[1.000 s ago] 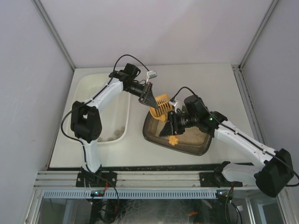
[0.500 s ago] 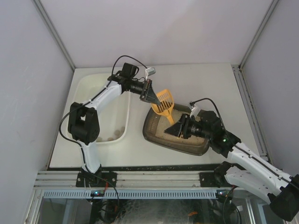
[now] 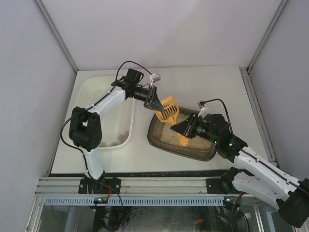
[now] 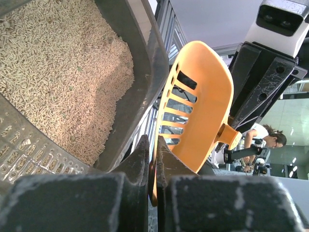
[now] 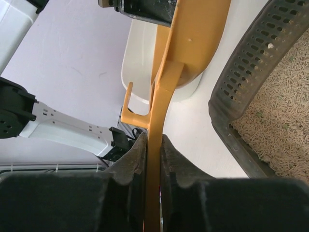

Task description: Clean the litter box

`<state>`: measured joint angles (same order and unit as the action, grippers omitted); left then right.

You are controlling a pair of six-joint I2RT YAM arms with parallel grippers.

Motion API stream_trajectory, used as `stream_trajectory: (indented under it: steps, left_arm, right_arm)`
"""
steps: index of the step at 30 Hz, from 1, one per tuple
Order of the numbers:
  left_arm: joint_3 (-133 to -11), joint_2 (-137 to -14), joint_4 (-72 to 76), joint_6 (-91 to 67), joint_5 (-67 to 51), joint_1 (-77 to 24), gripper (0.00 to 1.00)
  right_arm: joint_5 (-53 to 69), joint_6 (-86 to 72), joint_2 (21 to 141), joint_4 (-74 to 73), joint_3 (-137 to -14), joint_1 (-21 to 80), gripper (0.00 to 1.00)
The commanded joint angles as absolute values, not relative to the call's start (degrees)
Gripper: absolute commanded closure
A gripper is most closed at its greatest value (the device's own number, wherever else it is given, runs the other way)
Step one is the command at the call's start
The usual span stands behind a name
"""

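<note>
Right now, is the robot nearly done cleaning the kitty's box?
Partway, it seems. Done: a few brown lumps lie in the white tub, so some scooping has likely happened. In hand: the left gripper and right gripper are both shut on the orange scoop, at the litter box's far rim. Left: maybe more scooping, then putting the scoop down.

The overhead camera sits high behind both arm bases, looking down on the whole counter [image 3: 217,82]. The left wrist camera peers close along the left tool [image 4: 153,150], past the orange scoop [image 4: 198,106], toward the litter box [image 4: 145,63] wall. The right wrist camera looks just as close along the right tool [image 5: 153,145], up the scoop's handle. All three share the scoop and the box rim.
</note>
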<state>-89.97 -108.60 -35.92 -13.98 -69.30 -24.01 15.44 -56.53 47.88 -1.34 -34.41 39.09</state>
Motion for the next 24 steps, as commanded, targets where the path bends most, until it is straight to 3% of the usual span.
stream_trajectory:
  steps: [1, 3, 8, 9, 10, 13, 17, 24]
  left_arm:
    - [-90.0, -104.8, -36.1, -13.4, -71.5, -24.2, 1.00]
    - [-90.0, -104.6, -36.1, -13.3, -71.3, -24.2, 1.00]
    - [-91.8, -104.0, -39.3, -11.9, -66.9, -23.5, 0.83]
    - [-92.6, -103.5, -40.0, -11.9, -64.5, -23.1, 0.29]
    - [-92.9, -102.9, -40.2, -12.7, -61.5, -22.8, 0.20]
    - [-93.2, -100.6, -39.3, -16.0, -51.6, -22.1, 0.11]
    - [-91.8, -98.1, -36.8, -23.4, -33.2, -22.0, 0.06]
    - [-80.2, -94.6, -22.2, -40.8, -20.2, -21.6, 0.01]
  right_arm:
    - [14.6, -57.0, 48.5, 2.2, -34.7, 39.4, 0.98]
    - [14.5, -56.7, 48.8, 2.3, -34.7, 39.7, 1.00]
    - [12.8, -57.6, 46.3, -6.2, -36.6, 39.0, 1.00]
    - [13.4, -57.8, 45.9, -11.6, -38.4, 38.2, 1.00]
    - [14.2, -57.7, 45.6, -16.4, -40.2, 37.7, 1.00]
    - [13.6, -56.2, 46.2, -32.8, -46.6, 37.0, 1.00]
    - [10.4, -53.4, 50.1, -49.7, -53.4, 36.8, 1.00]
    - [12.8, -46.6, 57.1, -50.7, -53.4, 32.5, 1.00]
